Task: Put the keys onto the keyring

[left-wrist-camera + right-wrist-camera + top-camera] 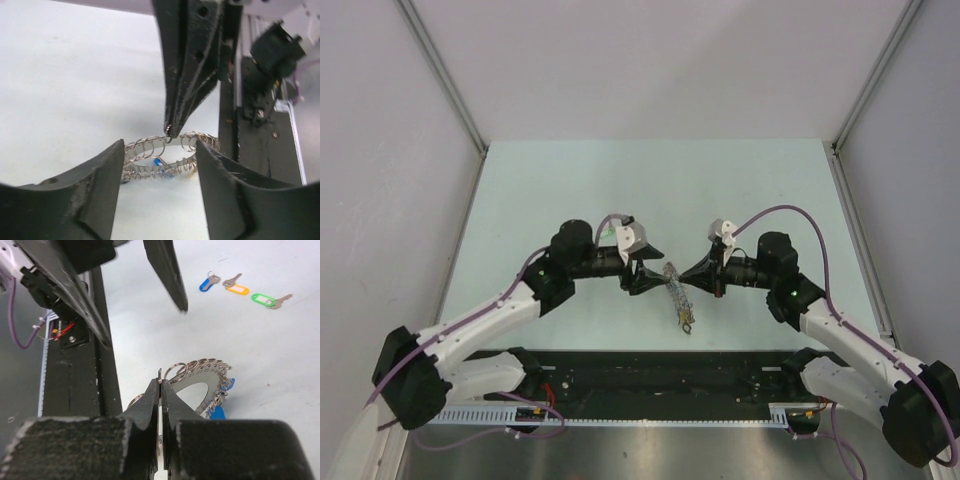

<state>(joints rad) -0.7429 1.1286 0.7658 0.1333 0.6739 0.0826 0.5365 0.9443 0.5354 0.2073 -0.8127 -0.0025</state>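
Right claw [160, 383] tight on keyring [212, 376], perhaps one loop; left claw [160, 150] wide.

I count one keyring [196, 381], its rim strung with small wire loops [206, 364] packed too tightly to count. Beyond the keyring lie three loose keys: one blue-tagged key [208, 282], one orange-tagged key [236, 287] and one green-tagged key [268, 300]. Two grippers meet at the keyring: the left gripper [160, 150] and the right gripper [160, 385].
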